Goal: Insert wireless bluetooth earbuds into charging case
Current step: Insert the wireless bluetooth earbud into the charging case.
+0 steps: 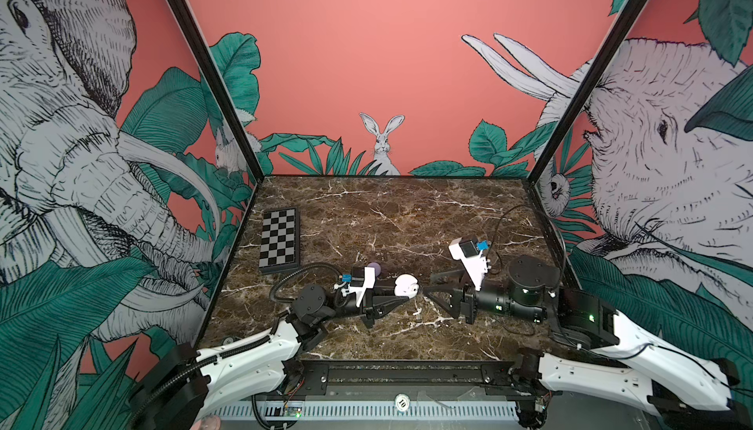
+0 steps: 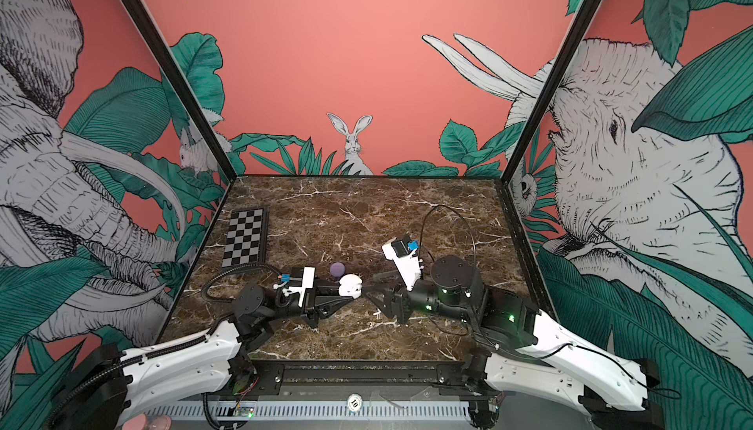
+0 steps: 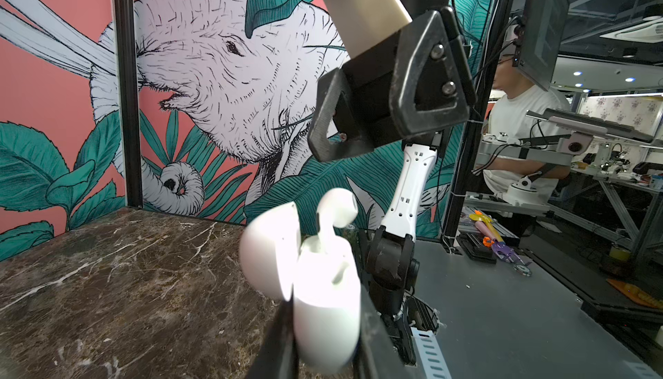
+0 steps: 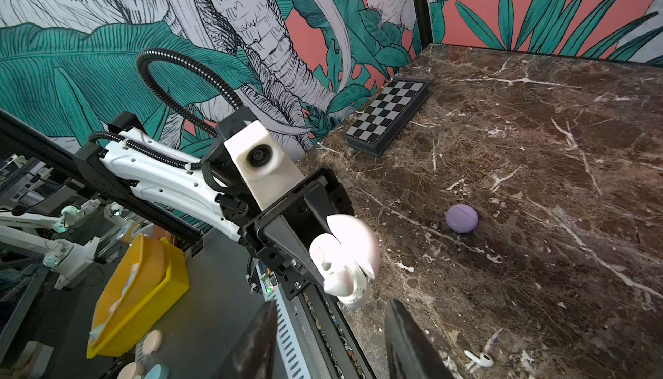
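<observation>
Marble tabletop, left claw clamped on open white case, right claw parted, both arms raised, facing.

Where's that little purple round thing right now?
The lilac case sits closed on the marble table, near the middle in both top views, just behind the open white case that the left gripper holds.

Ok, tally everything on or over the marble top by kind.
Cases: 2, a white case and a lilac case.
Earbuds: 2, an earbud in the white case and a loose earbud.
Chessboard: 1.
Total: 5.
</observation>
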Motion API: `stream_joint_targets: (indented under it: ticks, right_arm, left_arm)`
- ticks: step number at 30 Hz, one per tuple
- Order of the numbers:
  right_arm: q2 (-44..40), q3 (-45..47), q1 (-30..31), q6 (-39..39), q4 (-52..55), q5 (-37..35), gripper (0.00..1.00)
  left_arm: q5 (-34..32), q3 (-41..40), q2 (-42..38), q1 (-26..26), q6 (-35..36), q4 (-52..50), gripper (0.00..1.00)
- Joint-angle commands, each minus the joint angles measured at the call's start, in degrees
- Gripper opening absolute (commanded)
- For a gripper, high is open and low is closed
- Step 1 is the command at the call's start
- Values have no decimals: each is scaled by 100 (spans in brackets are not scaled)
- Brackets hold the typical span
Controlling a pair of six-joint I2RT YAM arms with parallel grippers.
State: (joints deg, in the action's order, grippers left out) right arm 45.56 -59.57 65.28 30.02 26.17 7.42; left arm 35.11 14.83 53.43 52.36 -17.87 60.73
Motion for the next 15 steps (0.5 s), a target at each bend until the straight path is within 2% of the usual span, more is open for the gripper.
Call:
stream_joint_targets:
  ticks: [1, 15]
  right_arm:
    - [28, 214, 4, 169, -389, 194, 48]
    - [344, 179, 10, 260, -638, 382, 39]
  left_arm:
    - [49, 29, -72, 17, 81, 88, 0]
    - [75, 19, -96, 12, 124, 4, 0]
